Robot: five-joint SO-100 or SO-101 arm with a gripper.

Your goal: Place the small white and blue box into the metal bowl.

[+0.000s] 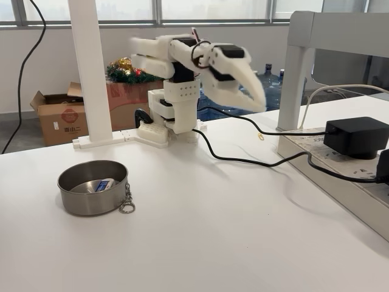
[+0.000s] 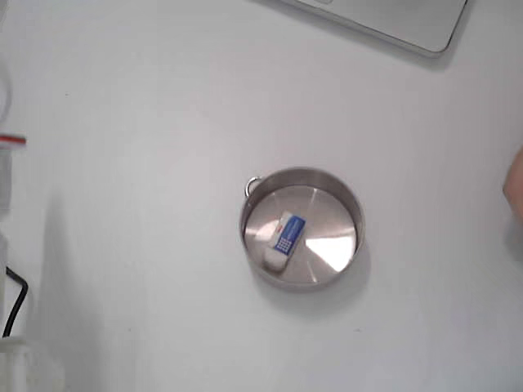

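The metal bowl (image 1: 91, 205) sits on the white table at the left of a fixed view, and near the middle of the top-down fixed view (image 2: 325, 209). The small white and blue box (image 1: 102, 185) lies flat on the bowl's floor, blue panel up, towards the left side (image 2: 283, 237). A clip ring (image 1: 127, 205) hangs at the rim. My white gripper (image 1: 258, 102) is raised high above the table, far right of and behind the bowl. Its fingers meet at the tip with nothing between them. The arm is slightly blurred.
A black cable (image 1: 243, 159) runs across the table from the arm's base to a black power adapter (image 1: 355, 135) at the right. White frame posts (image 1: 91, 73) stand behind. A grey device's corner (image 2: 392, 20) and a blurred pinkish shape (image 2: 515, 189) sit at the edges.
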